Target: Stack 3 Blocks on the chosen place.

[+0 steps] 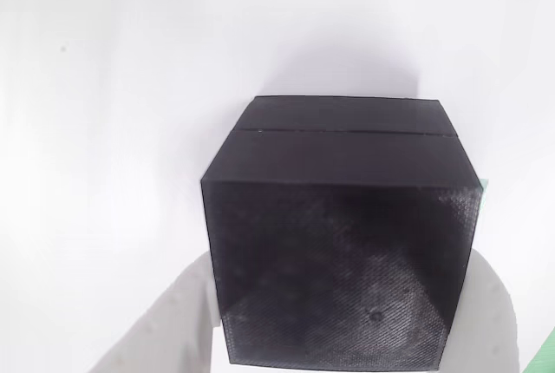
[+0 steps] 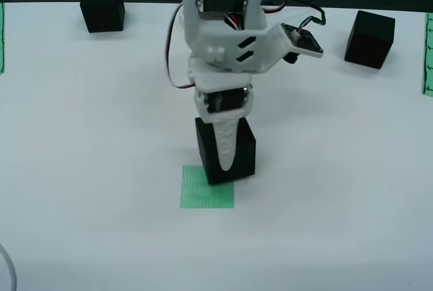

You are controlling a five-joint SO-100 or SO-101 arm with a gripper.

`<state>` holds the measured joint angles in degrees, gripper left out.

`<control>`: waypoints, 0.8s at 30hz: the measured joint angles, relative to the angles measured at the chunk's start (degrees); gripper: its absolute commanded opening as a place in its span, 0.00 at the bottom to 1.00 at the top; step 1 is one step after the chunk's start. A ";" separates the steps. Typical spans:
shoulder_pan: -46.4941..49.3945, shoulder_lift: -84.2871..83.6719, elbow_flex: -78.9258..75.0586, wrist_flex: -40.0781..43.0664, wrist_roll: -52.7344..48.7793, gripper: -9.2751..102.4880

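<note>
Gripping one black block (image 2: 225, 150) between its white fingers (image 2: 226, 143), the pincer (image 2: 226, 162) holds it over the far right corner of the green striped patch (image 2: 206, 188) on the white counter (image 2: 101, 135). Beyond the patch, two more blocks sit far left (image 2: 102, 7) and far right (image 2: 369, 38).

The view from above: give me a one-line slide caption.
Gripper holds one black block at the far edge of the green striped patch; two more blocks wait behind.

Bright, even overhead light; white table (image 2: 81, 135) nearly blown out (hand-mounted view especially); soft faint shadows; sharp focus.
</note>
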<state>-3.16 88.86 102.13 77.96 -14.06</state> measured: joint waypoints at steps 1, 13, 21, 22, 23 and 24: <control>0.97 -0.88 -1.05 0.44 0.00 0.28; 4.75 -11.07 -13.97 3.34 0.79 0.28; 4.83 -16.00 -19.95 4.48 1.76 0.29; 4.83 -16.35 -20.48 4.48 1.76 0.29; 4.83 -16.61 -20.74 4.48 1.76 0.29; 4.83 -16.79 -21.01 4.57 1.76 0.30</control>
<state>1.67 72.07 81.12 82.53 -12.30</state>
